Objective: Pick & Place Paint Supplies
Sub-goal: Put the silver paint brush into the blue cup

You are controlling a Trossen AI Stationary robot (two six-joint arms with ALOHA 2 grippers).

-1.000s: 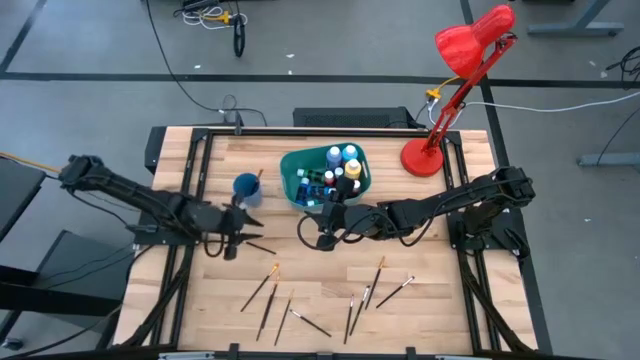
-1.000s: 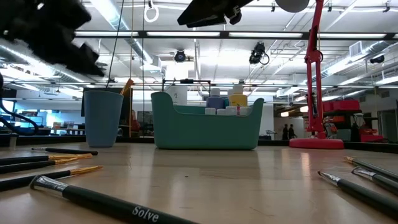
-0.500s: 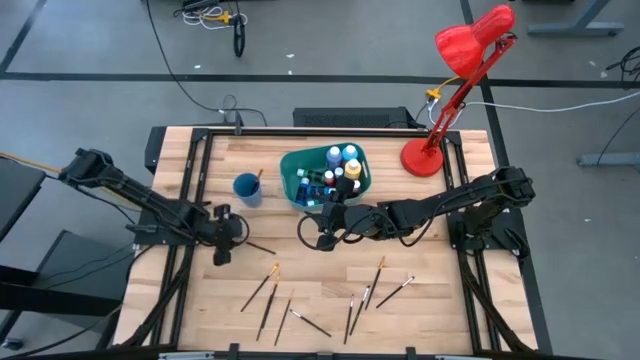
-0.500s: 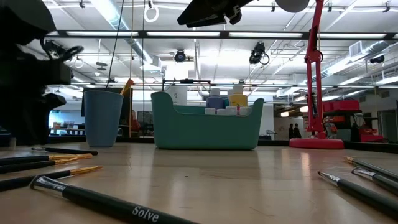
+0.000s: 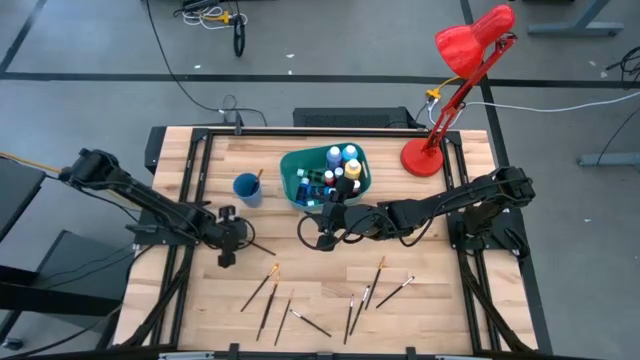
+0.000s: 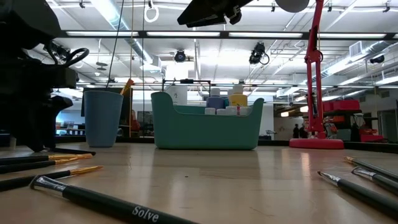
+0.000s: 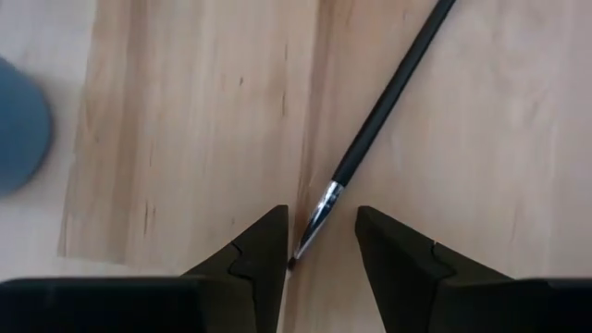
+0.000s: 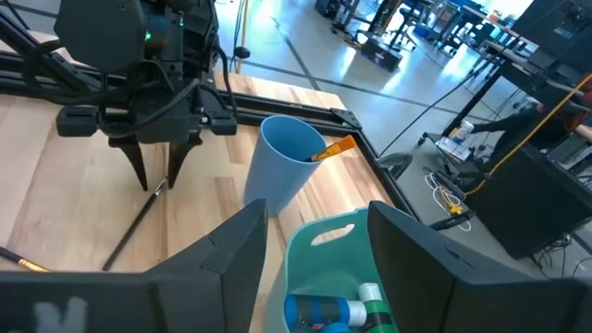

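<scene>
While open, left hand (image 7: 321, 242) has dropped astride a brush (image 7: 375, 130).

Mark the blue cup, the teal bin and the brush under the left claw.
Blue cup (image 6: 102, 118), low view, side wall.
Teal bin (image 6: 205, 130), low view, front wall.
Brush (image 7: 384, 109), left wrist view, dark handle.

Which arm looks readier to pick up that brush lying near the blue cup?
The left. Its open gripper points down with the brush tip between its fingers. The right gripper hangs open by the bin, farther off.
</scene>
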